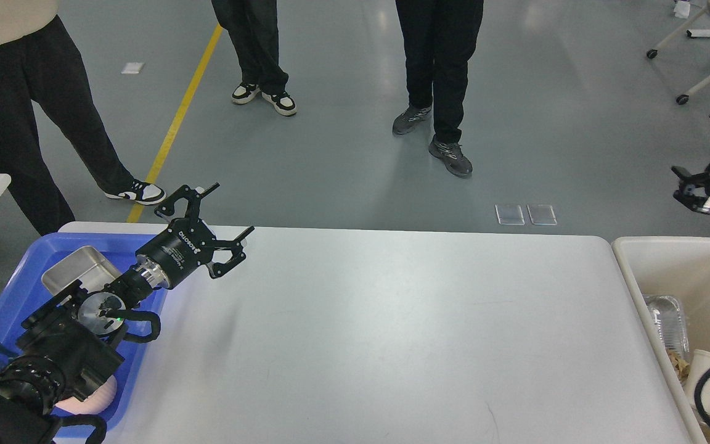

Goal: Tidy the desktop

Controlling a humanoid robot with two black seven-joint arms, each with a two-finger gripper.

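Desktop [392,333], white and smooth, fills the middle of the head view between the blue tray [7,302] on the left and the cream bin [663,265] on the right, and nothing loose lies on it. It looks rigid, heavy and slick, a surface to work over rather than grasp, with only its rounded edges offering any hold. Left gripper [227,209] hovers near the far-left corner with fingers spread and empty; right gripper [697,185] hangs at the right edge, whether spread or closed I cannot tell

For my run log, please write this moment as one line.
left gripper: open, holds nothing | right gripper: open, above bin | desktop: no loose items | blue tray: metal pan inside
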